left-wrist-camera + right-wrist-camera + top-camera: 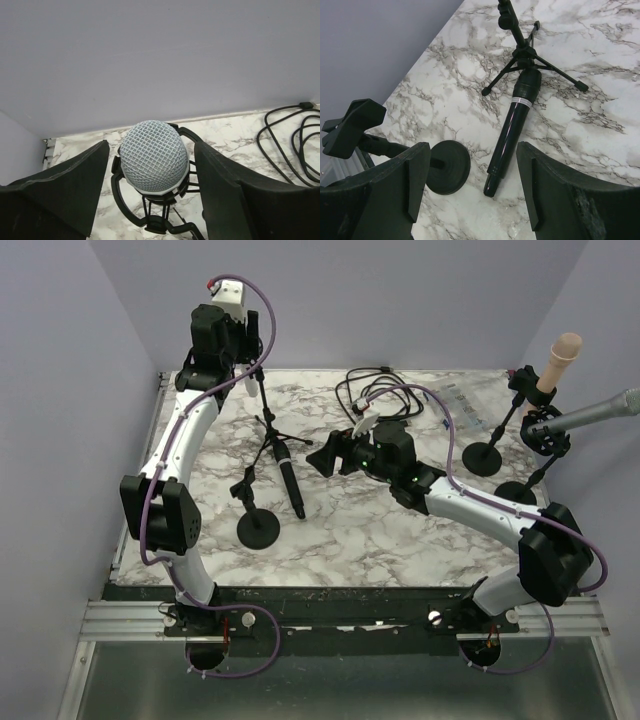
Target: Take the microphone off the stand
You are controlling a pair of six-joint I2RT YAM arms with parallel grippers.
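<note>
A microphone with a silver mesh head [154, 157] sits upright in a black shock mount [150, 222] on top of a tripod stand [268, 432] at the back left. My left gripper [150, 150] is open, one finger on each side of the mesh head with small gaps. In the top view the left gripper [250, 342] hides the head. My right gripper [472, 150] is open and empty, hovering over a black handheld microphone [512, 131] that lies on the marble table [400, 530] beside the tripod's feet; it also shows in the top view [290, 478].
A round-base stand [257, 528] with an empty clip [243, 486] stands in front of the tripod. At the right edge, two more stands hold a pink foam microphone [562, 355] and a grey one [592, 412]. Coiled black cables [372, 390] lie at the back.
</note>
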